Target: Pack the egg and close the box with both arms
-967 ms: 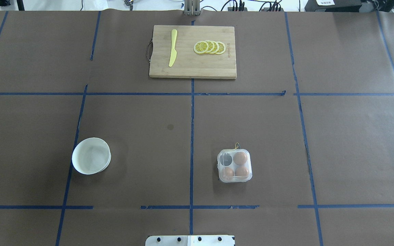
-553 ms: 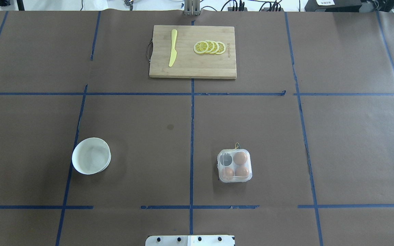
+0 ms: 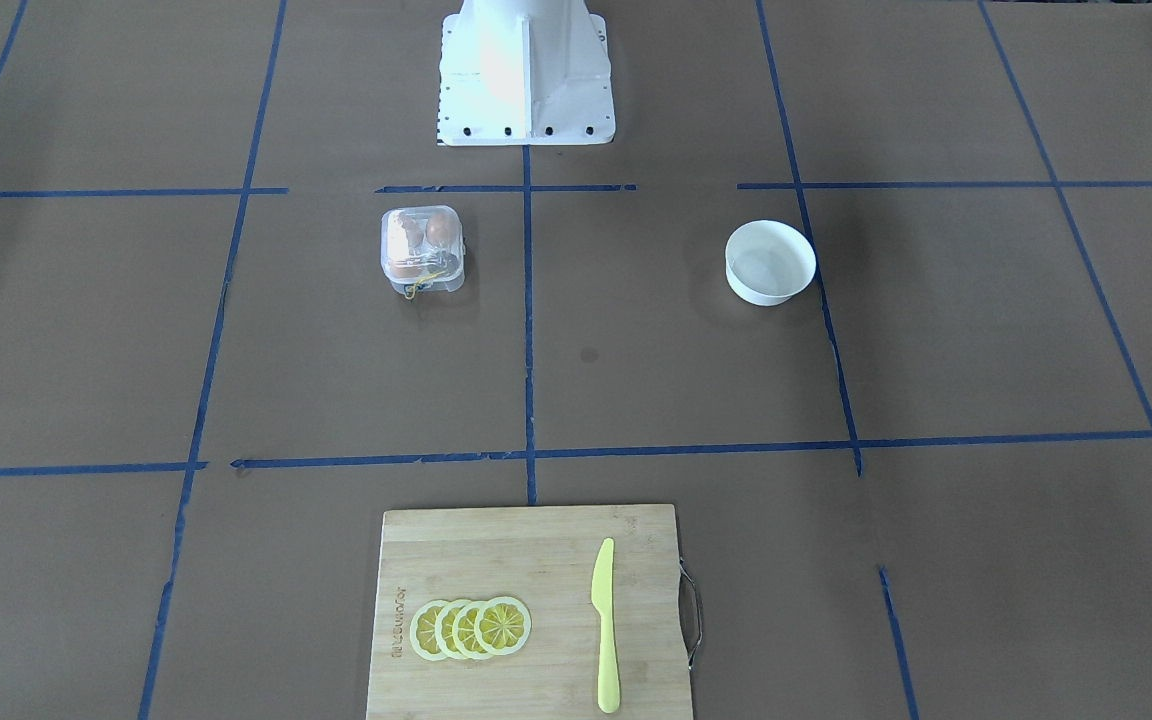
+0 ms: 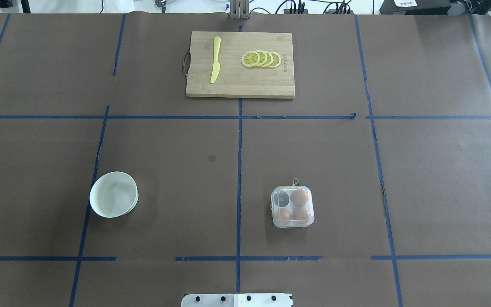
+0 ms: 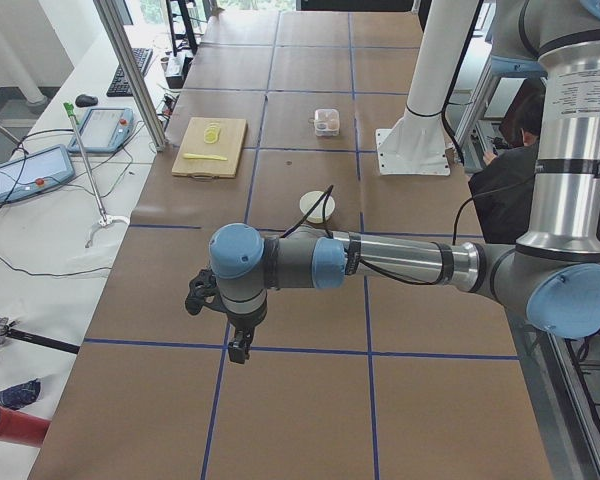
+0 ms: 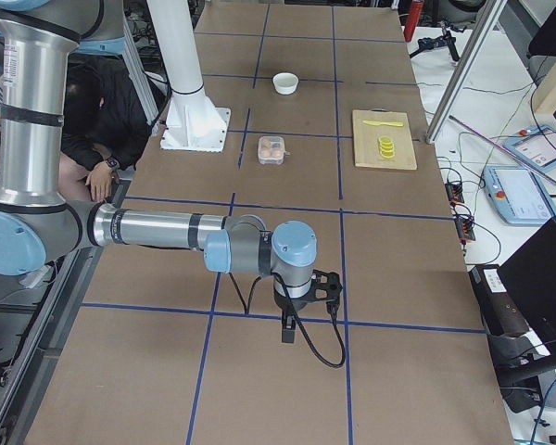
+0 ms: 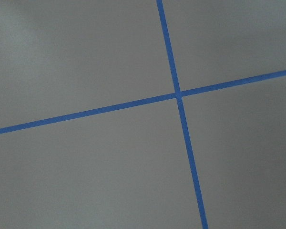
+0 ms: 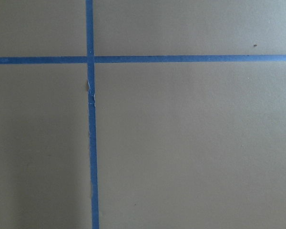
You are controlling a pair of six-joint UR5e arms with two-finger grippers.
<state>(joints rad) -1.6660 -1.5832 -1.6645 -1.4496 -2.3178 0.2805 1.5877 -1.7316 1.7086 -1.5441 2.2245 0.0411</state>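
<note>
Left hand (image 5: 238,348): black, pointing down over a blue tape line at the robot's left end of the desk; I cannot tell how far open it is, but it grips nothing.
Right hand (image 6: 287,332): likewise down over the tape at the opposite end; its opening cannot be told either.
Desk (image 4: 164,149): brown paper cover, gridded with blue tape.
Left arm (image 5: 380,262): stretched level, well above the desk.
Right arm (image 6: 157,228): the same on its side.
Cutting board (image 4: 237,85): wooden, at the far middle edge.
Bowl (image 4: 113,195): round, white, on the robot's left.
Box (image 4: 292,207): clear carton just right of the centre tape line, near the robot base, lid seemingly down, well apart from both hands.
Knife (image 4: 215,59): yellow, lying on the board.
Lemon slices (image 4: 261,59): overlapping row beside the knife.
Eggs (image 4: 299,197): three orange-brown ones in the box's cups; the fourth cup looks dark.
</note>
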